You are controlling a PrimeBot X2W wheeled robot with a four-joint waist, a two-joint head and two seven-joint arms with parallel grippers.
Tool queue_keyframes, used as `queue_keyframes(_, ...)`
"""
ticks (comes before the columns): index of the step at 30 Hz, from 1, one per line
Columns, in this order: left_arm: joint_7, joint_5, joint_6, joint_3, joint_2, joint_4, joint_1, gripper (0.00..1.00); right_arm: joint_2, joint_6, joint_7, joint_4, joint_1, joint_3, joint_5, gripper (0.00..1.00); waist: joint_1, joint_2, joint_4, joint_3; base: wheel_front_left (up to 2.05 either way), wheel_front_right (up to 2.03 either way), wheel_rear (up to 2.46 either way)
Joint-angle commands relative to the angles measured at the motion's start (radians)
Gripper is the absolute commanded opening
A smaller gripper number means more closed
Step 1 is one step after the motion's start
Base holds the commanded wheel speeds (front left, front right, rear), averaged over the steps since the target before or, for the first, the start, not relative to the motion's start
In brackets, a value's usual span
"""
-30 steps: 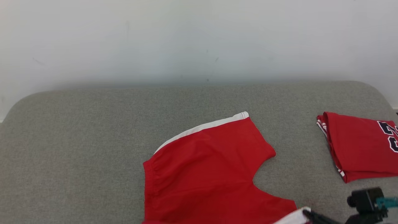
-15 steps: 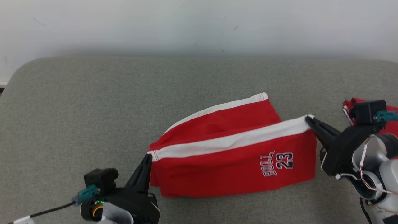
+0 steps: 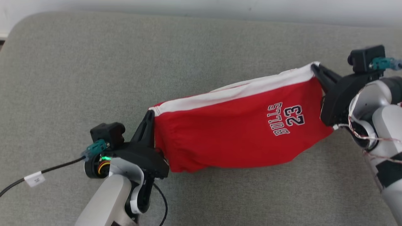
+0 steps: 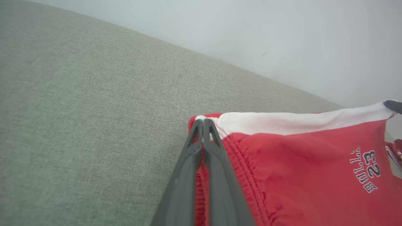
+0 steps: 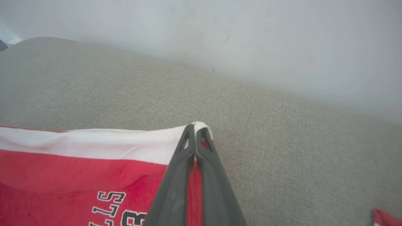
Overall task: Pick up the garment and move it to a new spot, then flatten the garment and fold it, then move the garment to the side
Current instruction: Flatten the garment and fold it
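Note:
The garment is a pair of red shorts [image 3: 232,135] with a white side stripe and "BULLS 23" print, stretched between my two grippers above the grey cushion. My left gripper [image 3: 150,113] is shut on the waistband corner of the shorts [image 4: 282,169], its closed fingers [image 4: 204,157] pinching red fabric. At the other end my right gripper [image 3: 314,66] is shut on the white-striped leg corner of the shorts [image 5: 78,163], its fingers [image 5: 191,163] pressed together on the cloth. The shorts hang slightly, sagging toward the near side.
The grey fabric surface [image 3: 78,62] spreads wide to the left and behind, ending at a pale wall [image 5: 220,31]. A corner of another red garment [image 5: 386,218] lies at the right. A black cable with a white tag [image 3: 34,179] trails from my left wrist.
The head camera has tilted down. Both grippers carried the near leg of the shorts over toward the far side, so the printed side now covers the lower layer.

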Motion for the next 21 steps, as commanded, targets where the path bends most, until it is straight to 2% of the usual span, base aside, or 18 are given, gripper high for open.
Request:
queue_keyframes(1,-0.007,0.015,0.003,-0.001,-0.008,0.009,-0.027,0.00,0.007,-0.002,-0.020,0.024,-0.031,0.003,-0.013,0.00,-0.0003,-0.0002,0.024,0.054,0.00,0.00,0.00)
queue_keyframes(7,-0.027,0.023,0.001,-0.013,-0.026,0.042,-0.073,0.00,0.039,-0.002,-0.080,0.123,-0.097,0.004,-0.017,0.00,-0.0003,-0.0002,0.036,0.077,0.00,0.00,0.00)
queue_keyframes(8,-0.036,0.029,-0.005,-0.018,-0.026,0.043,-0.079,0.20,0.045,-0.002,-0.094,0.134,-0.105,0.005,-0.016,0.08,-0.0003,-0.0002,0.038,0.077,0.00,0.00,0.00)
queue_keyframes(9,-0.039,0.030,-0.010,-0.023,-0.026,0.049,-0.081,1.00,0.049,-0.002,-0.108,0.143,-0.112,0.006,-0.018,0.79,-0.0003,-0.0002,0.039,0.077,0.00,0.00,0.00)
queue_keyframes(10,-0.049,0.033,-0.013,-0.024,-0.026,0.053,-0.082,1.00,0.054,-0.002,-0.123,0.157,-0.117,-0.002,-0.013,1.00,-0.0003,-0.0002,0.039,0.077,0.00,0.00,0.00)
queue_keyframes(15,-0.101,0.061,-0.020,-0.028,-0.006,0.052,-0.076,1.00,0.065,-0.002,-0.163,0.199,-0.133,-0.002,0.006,1.00,-0.0003,-0.0002,0.035,0.061,0.00,0.00,0.00)
queue_keyframes(19,-0.136,0.096,-0.011,-0.028,0.026,0.023,-0.036,1.00,0.054,-0.002,-0.137,0.221,-0.136,-0.017,0.024,1.00,-0.0003,-0.0002,0.028,0.041,0.00,0.00,0.00)
queue_keyframes(21,-0.154,0.125,-0.006,-0.025,0.055,-0.015,0.008,1.00,0.054,-0.002,-0.077,0.241,-0.119,-0.036,0.046,1.00,-0.0003,-0.0002,0.022,0.023,0.00,0.00,0.00)
